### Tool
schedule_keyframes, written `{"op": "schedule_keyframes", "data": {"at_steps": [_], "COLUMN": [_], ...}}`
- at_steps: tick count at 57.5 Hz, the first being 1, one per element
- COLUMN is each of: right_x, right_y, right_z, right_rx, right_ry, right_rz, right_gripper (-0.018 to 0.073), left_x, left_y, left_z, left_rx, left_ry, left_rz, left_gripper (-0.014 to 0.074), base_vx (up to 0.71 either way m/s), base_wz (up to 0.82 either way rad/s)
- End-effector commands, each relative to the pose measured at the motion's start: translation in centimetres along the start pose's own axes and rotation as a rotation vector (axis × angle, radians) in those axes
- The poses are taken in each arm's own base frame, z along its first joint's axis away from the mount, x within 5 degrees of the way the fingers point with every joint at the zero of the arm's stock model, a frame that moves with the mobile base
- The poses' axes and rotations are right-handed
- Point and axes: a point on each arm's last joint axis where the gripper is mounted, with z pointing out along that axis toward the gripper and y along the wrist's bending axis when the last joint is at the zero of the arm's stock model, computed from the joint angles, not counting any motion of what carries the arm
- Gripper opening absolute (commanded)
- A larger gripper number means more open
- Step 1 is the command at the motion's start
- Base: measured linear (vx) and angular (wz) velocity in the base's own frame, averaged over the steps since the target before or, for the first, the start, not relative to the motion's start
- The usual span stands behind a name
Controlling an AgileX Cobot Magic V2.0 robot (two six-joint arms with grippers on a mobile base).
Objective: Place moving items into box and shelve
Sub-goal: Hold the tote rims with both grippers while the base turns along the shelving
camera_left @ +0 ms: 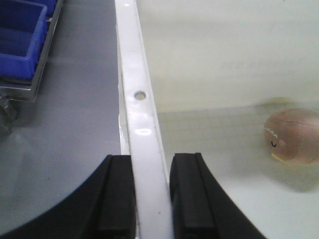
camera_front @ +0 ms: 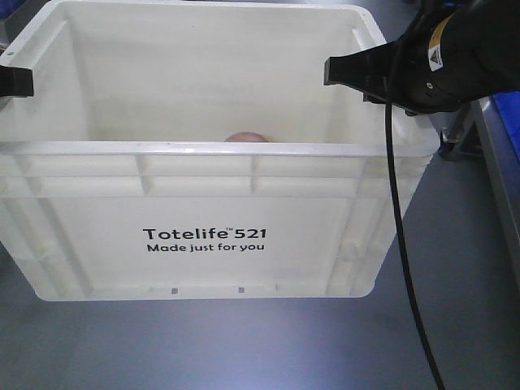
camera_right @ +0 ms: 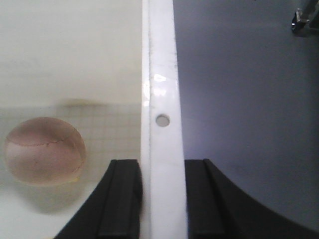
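large cream-white rectangular plastic tote [camera_front: 203, 236], black "totelife 521" print facing front, is held up above the grey floor [camera_front: 244, 341]. left gripper [camera_left: 152, 167] straddles the tote's left rim, one black finger outside and one inside, both pressed against the white lip. it is clamped on the lip. right gripper [camera_right: 164, 172] is clamped the same way on the opposite rim. matched hold on both sides, presumably so the box lifts level and doesn't twist.

small pale pink round ball [camera_right: 44, 151] lies on the tote floor near the middle, clear of both side walls. a sliver of yellow shows at its lower edge; can't tell what it is. no second ball seen.

loading looks about done; shelving is the step in hand. blue plastic bins [camera_left: 20, 40] stand off beyond the left rim. risks: the thin lip slipping between the fingers, the ball rolling if the tote tilts.
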Motion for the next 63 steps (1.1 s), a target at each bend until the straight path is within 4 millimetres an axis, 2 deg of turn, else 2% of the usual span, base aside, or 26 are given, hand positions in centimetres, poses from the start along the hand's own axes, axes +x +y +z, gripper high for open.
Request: {"op": "schedule_keyframes", "data": {"at_steps": [1,63], "right_x": [-2.34,-2.34], "right_y": [-0.59,-0.59], "right_z": [-2.5,-2.5], "right_rx": [-0.03,-0.03], "right_ry": [-0.198,-0.199], "right_rz": [-0.03,-0.03], "right_gripper": [0.0127,0.0127], "left_x": [-2.31,-2.33], "left_y": [-0.47,-0.48], "left_z": [-2.3,-2.19], "left_rx": [0.046,0.046], "left_ry": [-0.22,-0.218], "left_rz": [0.019,0.019], "left_gripper": [0.0129,0.0129], "base_vx": [0.19,0.24], "base_wz": [-0.33,-0.22]}}
